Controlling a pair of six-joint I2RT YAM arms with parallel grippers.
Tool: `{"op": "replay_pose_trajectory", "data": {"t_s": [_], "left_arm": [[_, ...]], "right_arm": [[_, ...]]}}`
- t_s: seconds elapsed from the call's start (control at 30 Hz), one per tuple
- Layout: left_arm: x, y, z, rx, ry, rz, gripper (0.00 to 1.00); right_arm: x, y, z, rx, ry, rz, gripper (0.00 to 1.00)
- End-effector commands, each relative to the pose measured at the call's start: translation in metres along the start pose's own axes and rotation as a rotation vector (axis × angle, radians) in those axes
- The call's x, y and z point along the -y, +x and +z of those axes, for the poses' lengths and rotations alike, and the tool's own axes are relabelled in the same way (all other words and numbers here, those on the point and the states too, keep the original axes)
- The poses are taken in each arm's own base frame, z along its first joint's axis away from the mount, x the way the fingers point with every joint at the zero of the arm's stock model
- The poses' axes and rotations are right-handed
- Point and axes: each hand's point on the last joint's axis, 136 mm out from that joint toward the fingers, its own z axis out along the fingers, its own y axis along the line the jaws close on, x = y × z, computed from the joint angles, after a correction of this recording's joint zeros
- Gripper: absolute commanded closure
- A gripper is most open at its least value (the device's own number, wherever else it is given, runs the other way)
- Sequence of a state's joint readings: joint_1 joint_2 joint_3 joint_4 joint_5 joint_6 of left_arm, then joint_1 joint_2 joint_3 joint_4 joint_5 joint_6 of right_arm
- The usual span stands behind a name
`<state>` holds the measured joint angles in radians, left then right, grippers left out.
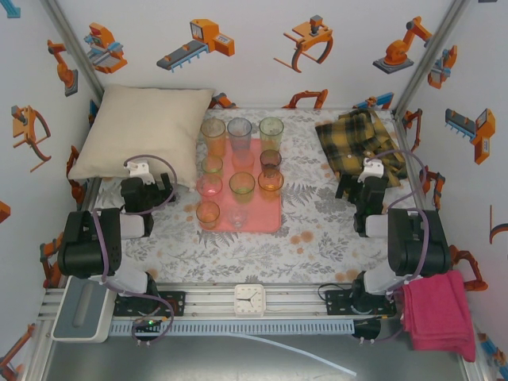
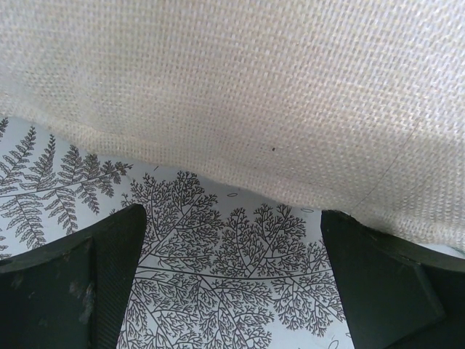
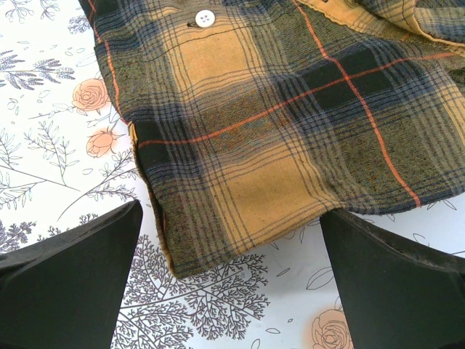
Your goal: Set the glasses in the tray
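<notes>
Tray [image 1: 266, 214]: a flat pink rectangle lying at the middle of the table on the fern-print tablecloth [image 1: 317, 238].
Glasses [image 1: 242, 185]: about ten tinted tumblers in orange, green, pink and smoky grey, all upright and grouped on the tray. The back row of three stands at its far edge. Whether the leftmost ones are fully on the tray cannot be told.
Left gripper [image 1: 148, 176] [image 2: 232, 283]: fingers spread wide with nothing between them, low over the tablecloth, just short of the cream pillow [image 2: 254, 94].
Right gripper [image 1: 371, 176] [image 3: 232, 280]: fingers spread wide with nothing between them, just short of the hem of the plaid shirt [image 3: 276, 131].
Both grippers: well apart from the tray, one on each side.
Near edge: a white clock [image 1: 249, 300] on the rail and a magenta folded cloth [image 1: 436, 313] at the right.
</notes>
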<state>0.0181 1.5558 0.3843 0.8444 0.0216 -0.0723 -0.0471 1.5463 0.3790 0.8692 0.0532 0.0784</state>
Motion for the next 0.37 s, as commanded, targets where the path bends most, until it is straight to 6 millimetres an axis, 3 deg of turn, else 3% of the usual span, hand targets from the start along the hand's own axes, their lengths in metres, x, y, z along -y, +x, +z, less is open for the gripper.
{"op": "replay_pose_trajectory", "data": {"t_s": [0.0, 0.33], "left_arm": [[0.0024, -0.0135, 0.0005, 0.032, 0.002, 0.022, 0.03], [0.0026, -0.0132, 0.0006, 0.031, 0.001, 0.023, 0.03]], "right_arm": [[0.0008, -0.0057, -0.0008, 0.025, 0.012, 0.009, 0.01], [-0.0003, -0.0051, 0.0001, 0.016, 0.006, 0.002, 0.01]]}}
